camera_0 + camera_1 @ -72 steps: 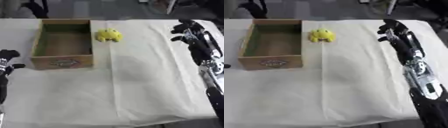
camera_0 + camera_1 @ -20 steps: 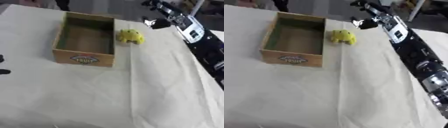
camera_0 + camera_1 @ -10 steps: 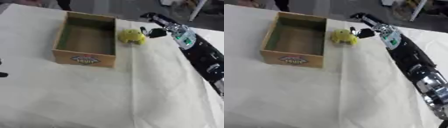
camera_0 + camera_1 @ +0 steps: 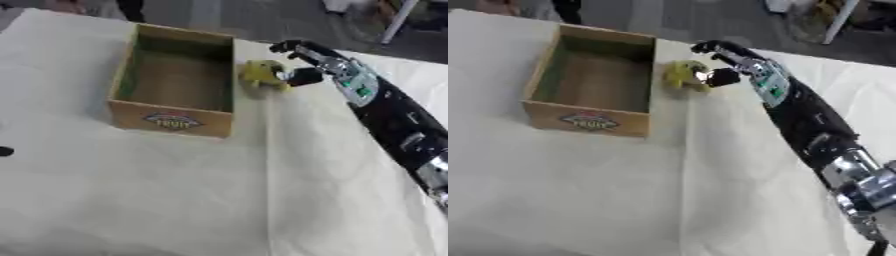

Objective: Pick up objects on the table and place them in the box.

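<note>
Table [image 4: 175, 200] covered in a pale, creased cloth, tilted a little in both eye views. Open wooden box [image 4: 175, 82] sits toward the far left part of the cloth, empty inside, a printed label on its near wall. Just beside the box's right wall, on the cloth, lies the one loose object: a small yellow toy [image 4: 260, 73], rounded, detail too soft to make out. Right arm comes in from the lower right, long and black with silver joints and a green patch near the wrist, stretched diagonally across the table toward the toy. Right hand [image 4: 726, 62] is at the toy's right side; fingers [image 4: 708, 47] arch over and beyond the toy's far edge, while a dark rounded part, likely the thumb, sits against the toy's near-right side. Hand looks wide open at the toy, bracketing it between fingers and thumb, but the fingers have not yet closed on it; the toy appears to rest on the cloth, not lifted. At the left edge of the left eye view, a small dark tip [image 4: 5, 151] shows low over the cloth, presumably part of the left hand; too little visible to judge its fingers.
</note>
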Motion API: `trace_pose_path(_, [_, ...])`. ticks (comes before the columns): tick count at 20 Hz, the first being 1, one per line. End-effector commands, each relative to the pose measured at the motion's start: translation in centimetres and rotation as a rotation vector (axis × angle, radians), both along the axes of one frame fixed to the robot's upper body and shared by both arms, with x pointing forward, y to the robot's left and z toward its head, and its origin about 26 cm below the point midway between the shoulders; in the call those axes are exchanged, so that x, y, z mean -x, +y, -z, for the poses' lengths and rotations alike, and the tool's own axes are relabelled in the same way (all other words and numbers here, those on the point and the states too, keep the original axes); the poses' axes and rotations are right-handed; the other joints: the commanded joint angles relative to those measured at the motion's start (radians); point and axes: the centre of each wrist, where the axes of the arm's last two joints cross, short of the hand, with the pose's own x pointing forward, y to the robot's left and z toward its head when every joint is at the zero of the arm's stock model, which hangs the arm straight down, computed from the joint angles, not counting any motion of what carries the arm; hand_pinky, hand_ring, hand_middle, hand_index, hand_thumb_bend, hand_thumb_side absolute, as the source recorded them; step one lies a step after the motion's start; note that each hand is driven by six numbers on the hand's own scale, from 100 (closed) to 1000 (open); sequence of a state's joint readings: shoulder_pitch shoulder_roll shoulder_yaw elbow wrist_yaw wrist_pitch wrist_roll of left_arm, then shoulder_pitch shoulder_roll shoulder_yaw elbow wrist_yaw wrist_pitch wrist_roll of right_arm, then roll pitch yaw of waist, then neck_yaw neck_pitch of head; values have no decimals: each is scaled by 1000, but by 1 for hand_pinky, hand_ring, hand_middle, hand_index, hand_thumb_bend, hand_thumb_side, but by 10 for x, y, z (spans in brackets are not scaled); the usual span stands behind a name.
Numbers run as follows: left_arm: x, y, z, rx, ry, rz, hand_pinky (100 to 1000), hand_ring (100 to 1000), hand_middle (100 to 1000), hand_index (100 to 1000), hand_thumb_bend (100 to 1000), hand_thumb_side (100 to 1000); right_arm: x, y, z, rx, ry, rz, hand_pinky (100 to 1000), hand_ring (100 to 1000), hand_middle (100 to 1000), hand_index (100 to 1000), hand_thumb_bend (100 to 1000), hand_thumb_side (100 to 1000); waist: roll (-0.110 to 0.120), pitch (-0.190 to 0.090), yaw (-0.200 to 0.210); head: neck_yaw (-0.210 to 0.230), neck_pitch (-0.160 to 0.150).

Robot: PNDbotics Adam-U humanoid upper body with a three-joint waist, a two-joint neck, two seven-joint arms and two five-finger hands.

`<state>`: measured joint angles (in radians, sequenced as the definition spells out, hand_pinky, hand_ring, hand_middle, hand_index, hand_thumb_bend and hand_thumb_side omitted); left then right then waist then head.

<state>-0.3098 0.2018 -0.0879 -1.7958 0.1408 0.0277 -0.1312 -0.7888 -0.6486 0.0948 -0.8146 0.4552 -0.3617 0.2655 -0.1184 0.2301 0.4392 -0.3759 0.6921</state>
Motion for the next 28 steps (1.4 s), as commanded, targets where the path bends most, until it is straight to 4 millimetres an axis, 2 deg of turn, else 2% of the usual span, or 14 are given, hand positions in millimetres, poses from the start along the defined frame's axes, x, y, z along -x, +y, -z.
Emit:
trace_pose_path(1, [1, -2, -10, 0, -37, 16, 625, 872, 618, 690, 225, 600, -2, -2, -14, 38, -50, 15, 884, 947, 879, 954, 102, 407, 9, -11, 2, -8, -13])
trace_pose_path(6, [1, -3, -10, 1, -37, 17, 625, 872, 618, 690, 225, 601, -4, 6, -10, 95, -52, -6, 850, 922, 870, 950, 195, 421, 8, -6, 6, -13, -17])
trace_pose_path(12, [1, -4, -10, 1, -38, 18, 625, 873, 617, 690, 226, 602, -6, 12, -10, 208, -71, 9, 845, 913, 861, 944, 282, 346, 9, -1, 12, -20, -21])
trace_pose_path(17, [1, -4, -10, 2, -37, 18, 626, 873, 618, 690, 227, 603, -6, 12, -8, 240, -104, 62, 613, 725, 752, 871, 218, 364, 9, 2, 11, -23, -28])
trace_pose_path(18, [1, -4, -10, 2, -37, 18, 626, 873, 618, 691, 227, 603, -6, 12, -8, 240, -111, 72, 542, 657, 703, 839, 193, 363, 9, 2, 10, -24, -29])
trace_pose_path(21, [1, -4, -10, 2, -37, 18, 626, 873, 618, 691, 227, 603, -6, 12, -6, 238, -131, 92, 542, 657, 703, 839, 193, 363, 10, 1, 8, -23, -30])
trace_pose_path(22, [1, -4, -10, 2, -36, 18, 626, 873, 618, 691, 227, 601, -5, 11, -6, 236, -140, 99, 318, 458, 549, 731, 103, 347, 10, 0, 5, -23, -30])
trace_pose_path(24, [1, -3, -9, 2, -35, 17, 626, 873, 618, 691, 227, 601, -4, 10, -7, 224, -175, 123, 279, 425, 520, 705, 100, 342, 12, -3, -1, -22, -30])
trace_pose_path(25, [1, -3, -9, 3, -34, 16, 626, 873, 617, 691, 228, 600, -4, 10, -8, 218, -195, 132, 208, 363, 470, 658, 100, 323, 13, -5, -5, -22, -29])
trace_pose_path(28, [1, -2, -8, 5, -30, 14, 626, 873, 617, 691, 228, 599, -1, 10, -14, 201, -248, 143, 169, 327, 447, 639, 100, 308, 18, -11, -16, -20, -27])
